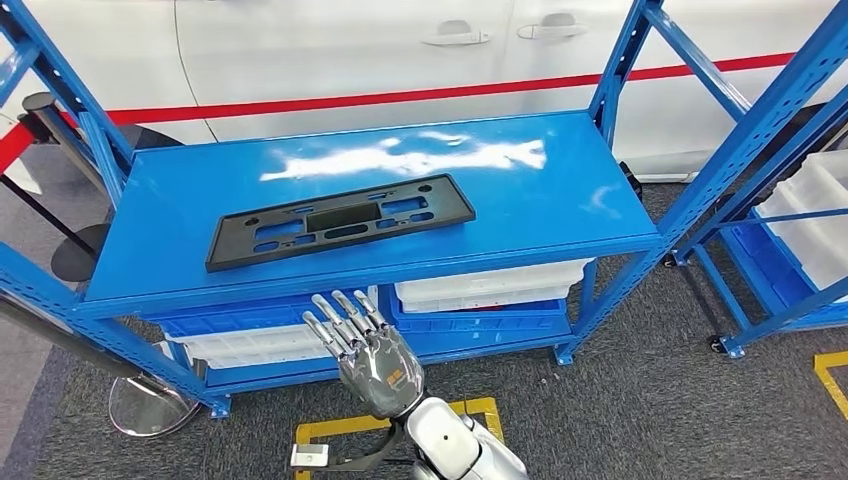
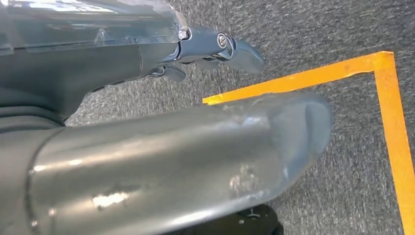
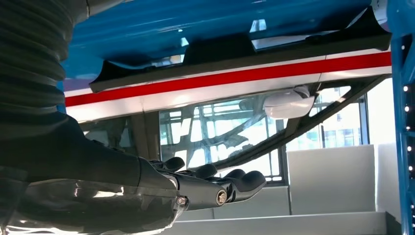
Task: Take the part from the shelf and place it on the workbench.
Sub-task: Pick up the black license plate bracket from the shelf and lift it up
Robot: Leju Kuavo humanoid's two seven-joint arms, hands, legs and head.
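reach step: right hand (image 1: 372,362), fingers (image 1: 340,318) spread and empty, must move forward and down onto the part (image 1: 338,220) beyond them on the shelf (image 1: 560,190).

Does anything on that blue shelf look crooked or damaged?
Nothing looks damaged. The black part lies flat on the blue shelf, skewed to its front edge. The right hand, fingers spread and holding nothing, is in front of the shelf, above its top.

Black part (image 1: 340,221) on a glossy blue shelf (image 1: 560,190) (red stripe (image 1: 400,97) on the white car (image 1: 330,50) behind)
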